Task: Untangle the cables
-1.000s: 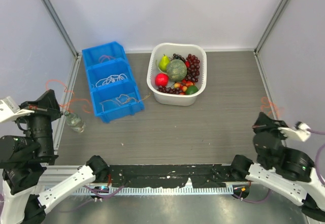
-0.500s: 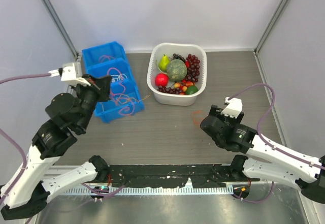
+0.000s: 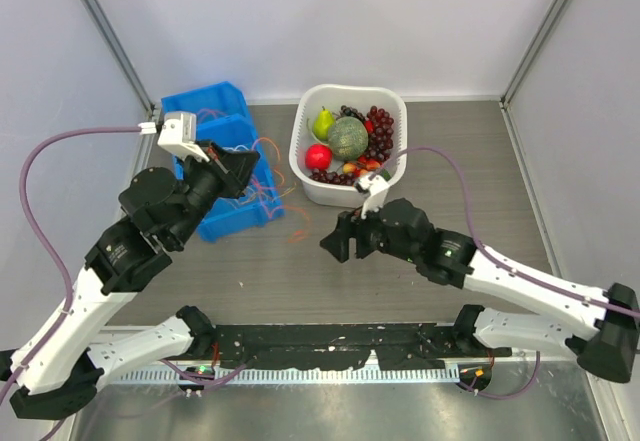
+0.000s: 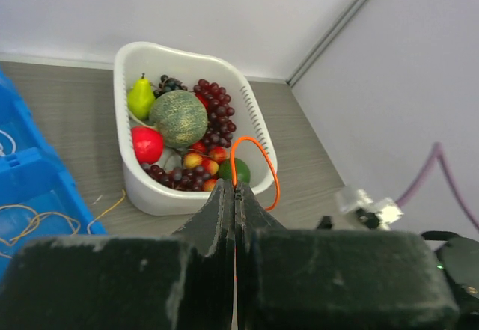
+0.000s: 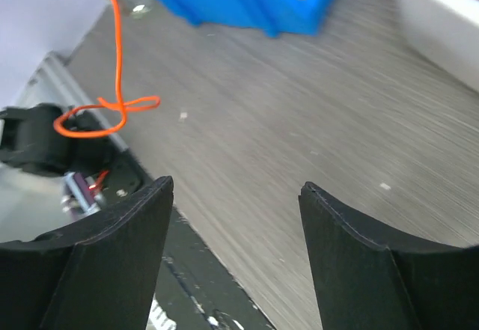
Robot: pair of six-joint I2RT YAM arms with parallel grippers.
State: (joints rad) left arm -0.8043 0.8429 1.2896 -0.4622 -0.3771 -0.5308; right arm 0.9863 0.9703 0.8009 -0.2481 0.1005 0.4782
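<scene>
Now: my left gripper [image 4: 236,189] is clamped shut on the orange cable [image 4: 255,142], above the right edge of the blue bin [image 3: 203,98]. My right gripper [image 5: 236,188] is spread wide, holding nothing. The cable's knotted loop hangs between it and the bin.

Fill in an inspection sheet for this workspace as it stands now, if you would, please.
Surface: grey wood-grain table.
Job's things: orange cord, with a knotted loop, hanging from the left gripper; yellow cords in the blue bin.
Clutter: white basket of fruit.
Grippers: left gripper shut on orange cord; right gripper open, holding nothing.
Cables: purple hoses arch from both arms.
Surroundings: white walls, metal corner posts.
</scene>
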